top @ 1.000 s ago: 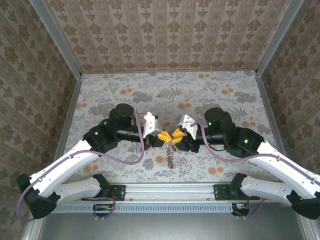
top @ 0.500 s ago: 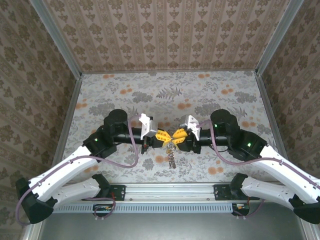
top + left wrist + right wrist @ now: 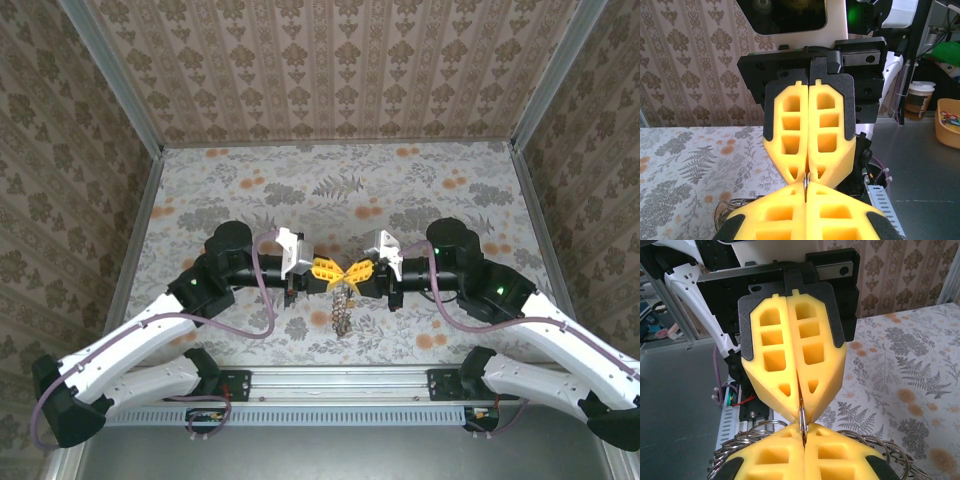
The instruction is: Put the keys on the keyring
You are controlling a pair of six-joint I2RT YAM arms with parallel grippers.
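Meeting tip to tip over the near middle of the floral tablecloth (image 3: 420,190), the left gripper (image 3: 330,272) and the right gripper (image 3: 356,271) both have their yellow fingers pressed flat together with no gap between them. From the top camera the keyring (image 3: 342,308) hangs straight down from that meeting point as a dark, chain-like bunch. Its lower end lies over the cloth, but whether it touches the cloth cannot be told.

In the right wrist view one thin loop of the ring stands edge-on in the seam where the four fingertips meet, so each claw is clamped on it. How far the loop runs in between either pair of fingers is hidden by the fingers themselves.

Below the right arm's own fingers, silvery wire coils fan out to both sides. They are partly covered by those fingers and cut off by the bottom edge of the picture.

In the left wrist view the metal shows as a bright sliver at the seam and a small arc low on the left, with the rest hidden behind the yellow fingers.

Whether any keys hang among the coils is too small and tangled to make out
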